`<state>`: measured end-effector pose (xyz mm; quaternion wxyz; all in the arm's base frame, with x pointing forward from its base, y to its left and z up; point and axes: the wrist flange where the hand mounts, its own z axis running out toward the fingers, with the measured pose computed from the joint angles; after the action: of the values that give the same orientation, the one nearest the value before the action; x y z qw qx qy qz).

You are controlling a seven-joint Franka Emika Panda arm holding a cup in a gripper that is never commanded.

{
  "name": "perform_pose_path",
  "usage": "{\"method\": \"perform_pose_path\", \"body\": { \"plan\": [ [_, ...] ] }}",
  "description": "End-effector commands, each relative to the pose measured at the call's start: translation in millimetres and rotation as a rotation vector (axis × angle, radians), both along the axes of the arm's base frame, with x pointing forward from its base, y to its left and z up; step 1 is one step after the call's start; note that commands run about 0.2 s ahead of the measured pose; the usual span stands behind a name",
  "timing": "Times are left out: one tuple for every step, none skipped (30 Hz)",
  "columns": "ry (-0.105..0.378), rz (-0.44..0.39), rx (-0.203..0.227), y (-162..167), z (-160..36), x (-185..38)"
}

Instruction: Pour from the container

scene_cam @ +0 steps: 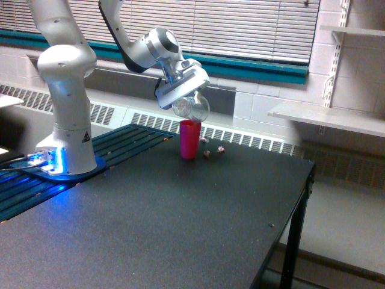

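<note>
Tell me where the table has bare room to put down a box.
The wide front of the table, between the robot base and the right edge, is bare. It is crowded by the pink cup, under the tilted container, with spilled pieces beside.

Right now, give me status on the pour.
Gripper shut on container, tipped over pink cup. Pieces on table beside cup, exterior view's right. Nothing in the way.

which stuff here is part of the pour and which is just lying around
Part of the job:
- gripper holding the tilted clear container
- pink cup under it
- small pinkish pieces on the table beside the cup

Just there:
- black table
- wall shelf
- window blinds
</note>
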<state>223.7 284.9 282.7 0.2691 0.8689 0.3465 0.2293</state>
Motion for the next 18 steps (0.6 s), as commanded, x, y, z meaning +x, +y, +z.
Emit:
{"method": "perform_pose_path", "body": {
  "plan": [
    [-0.007, 0.01, 0.006, 2, 2.3, 1],
    [-0.007, 0.011, 0.006, 2, 2.5, 2],
    [-0.008, 0.013, 0.005, 3, 2.9, 2],
    [-0.011, 0.014, 0.005, 4, 3.6, 3],
    [-0.012, 0.017, 0.004, 5, 4.4, 3],
    [-0.012, 0.018, 0.003, 5, 4.7, 3],
    [-0.013, 0.02, 0.002, 6, 5.1, 3],
    [-0.014, 0.021, 0.002, 7, 5.8, 3],
    [-0.014, 0.023, 0.002, 8, 6.6, 3],
    [-0.014, 0.024, 0.001, 9, 6.9, 3],
    [-0.015, 0.026, 0.001, 10, 7.5, 3],
    [-0.016, 0.027, 0.001, 11, 8.2, 3],
    [-0.018, 0.028, 0.001, 12, 6.4, 0],
    [-0.019, 0.029, 0.001, 13, 6.1, -1],
    [-0.02, 0.029, 0.001, 13, 6.1, -1],
    [-0.021, 0.029, 0.001, 13, 6.4, -1],
    [-0.022, 0.029, 0.003, 13, 6.9, -1],
    [-0.022, 0.028, 0.004, 13, 7.3, 0]
  ]
}}
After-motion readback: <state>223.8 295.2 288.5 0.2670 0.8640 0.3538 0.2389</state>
